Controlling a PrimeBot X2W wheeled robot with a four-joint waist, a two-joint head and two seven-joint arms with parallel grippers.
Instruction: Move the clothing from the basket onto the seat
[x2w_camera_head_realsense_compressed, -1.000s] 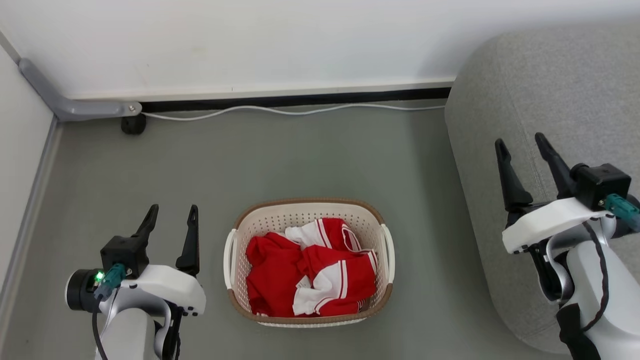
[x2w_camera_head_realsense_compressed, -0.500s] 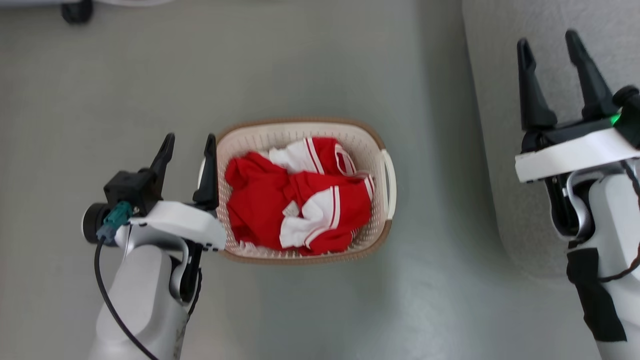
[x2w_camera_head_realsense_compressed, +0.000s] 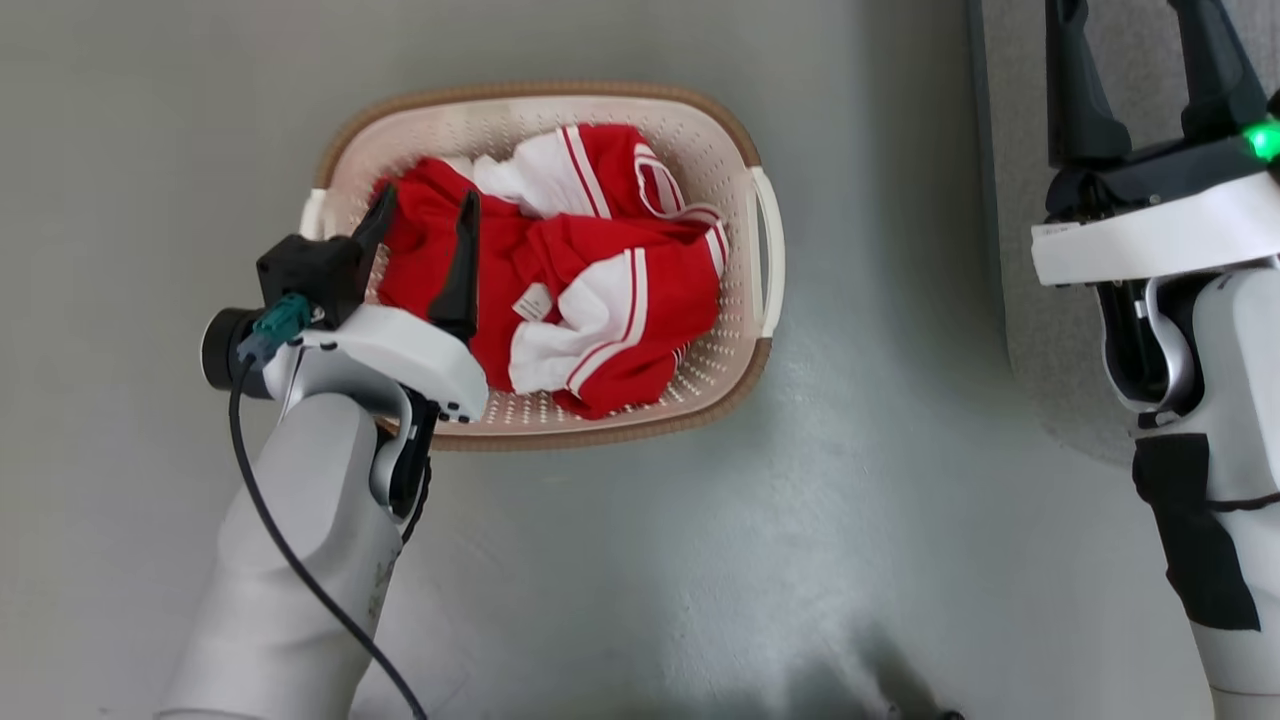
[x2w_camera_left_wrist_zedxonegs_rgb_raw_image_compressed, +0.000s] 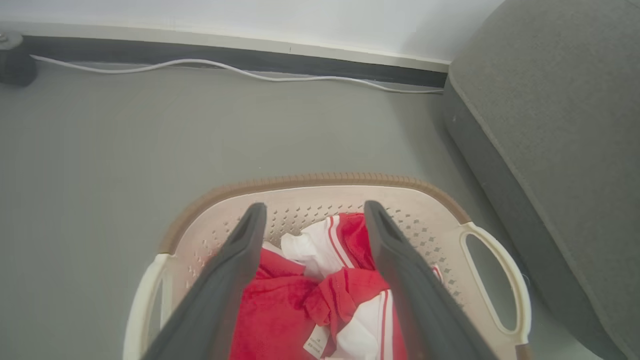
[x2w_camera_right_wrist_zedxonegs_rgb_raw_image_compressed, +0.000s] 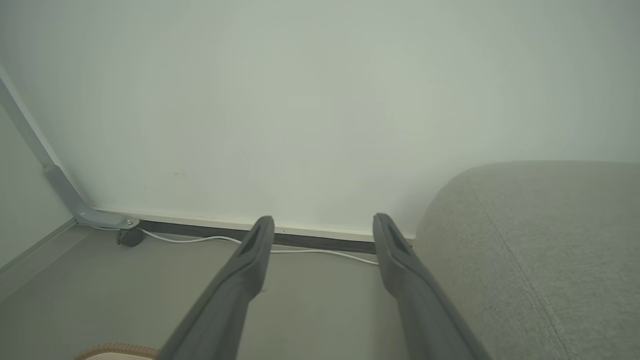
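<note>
The cream basket with a brown rim stands on the grey floor, holding crumpled red and white clothing. My left gripper hangs open over the basket's left half, fingers apart above the red fabric with nothing between them. In the left wrist view the left gripper frames the clothing inside the basket. My right gripper is open and empty, raised at the right over the edge of the grey seat. The seat lies right of the basket.
A white cable runs along the dark skirting at the wall's foot. A grey bracket with a dark caster sits in the far left corner. Open grey floor surrounds the basket.
The head camera has tilted down, so the whole picture shifted. My left gripper has moved from beside the basket's left handle to over the clothing. Both grippers stay open.
</note>
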